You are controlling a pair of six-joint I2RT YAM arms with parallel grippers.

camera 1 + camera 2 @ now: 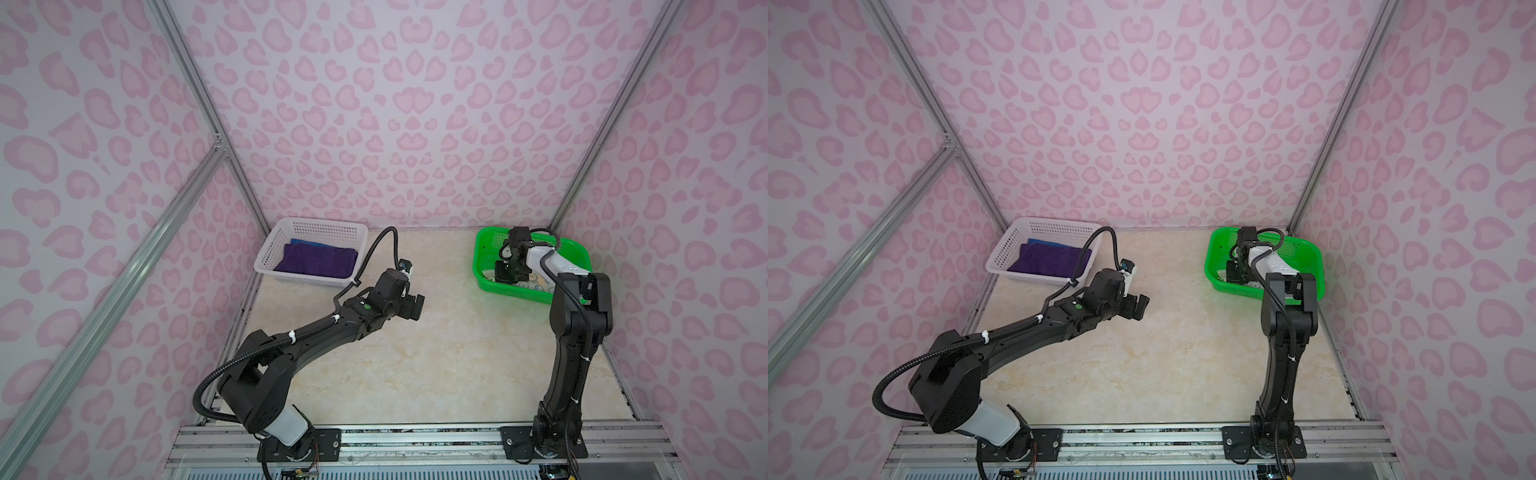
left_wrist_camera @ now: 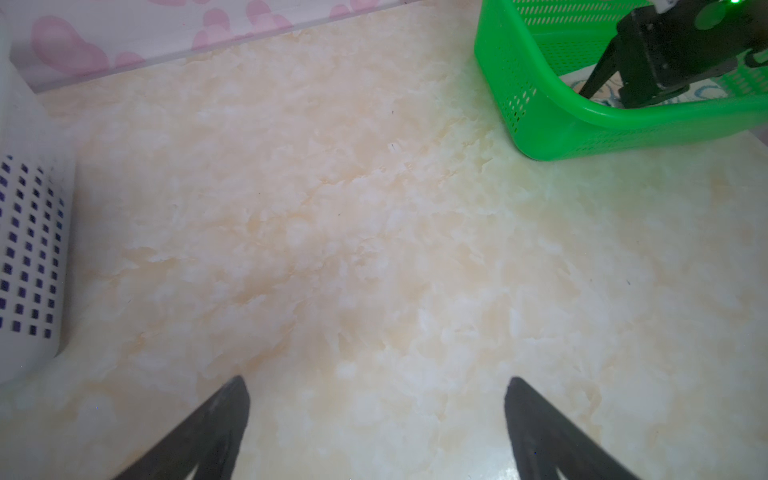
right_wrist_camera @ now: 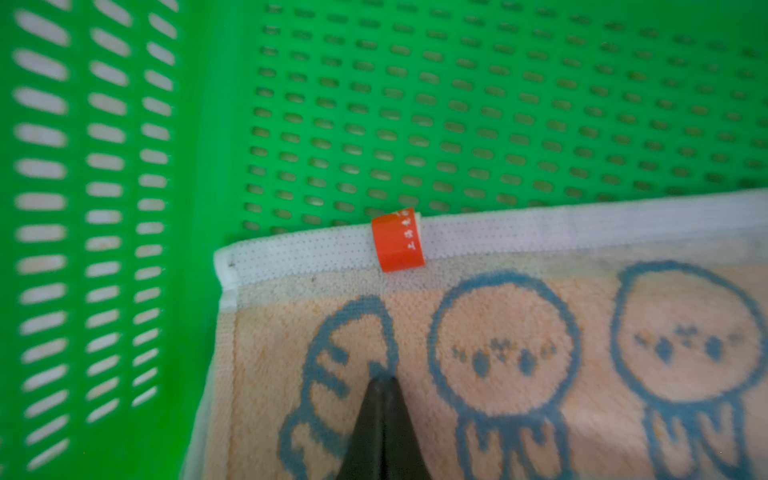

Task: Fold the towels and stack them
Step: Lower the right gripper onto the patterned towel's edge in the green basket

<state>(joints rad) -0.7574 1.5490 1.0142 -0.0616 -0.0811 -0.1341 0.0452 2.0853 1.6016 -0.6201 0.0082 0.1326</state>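
Bench (image 1: 415,353): marbled cream top with two baskets along the far edge.

White basket (image 1: 299,280): at the far left corner. It holds the purple towel (image 1: 316,259), folded flat, lying on the blue towel (image 1: 307,242), of which only a strip shows along the far side.

Green basket (image 1: 519,293): at the far right corner. The patterned towel (image 3: 498,324), pale peach with blue outline figures, lies spread on its floor. Its white hem (image 3: 540,232) carries an orange-red tag (image 3: 398,240). One corner of the towel sits near the basket's side wall.

Right gripper (image 3: 383,380): reached down inside the green basket, fingers pressed together with no gap. The tips meet on the towel's surface, a little in from the hem. Whether any cloth is caught between them cannot be told.

Left gripper (image 2: 377,380): hovering over bare bench, nearer the white basket than the green one, fingers spread wide and holding nothing.
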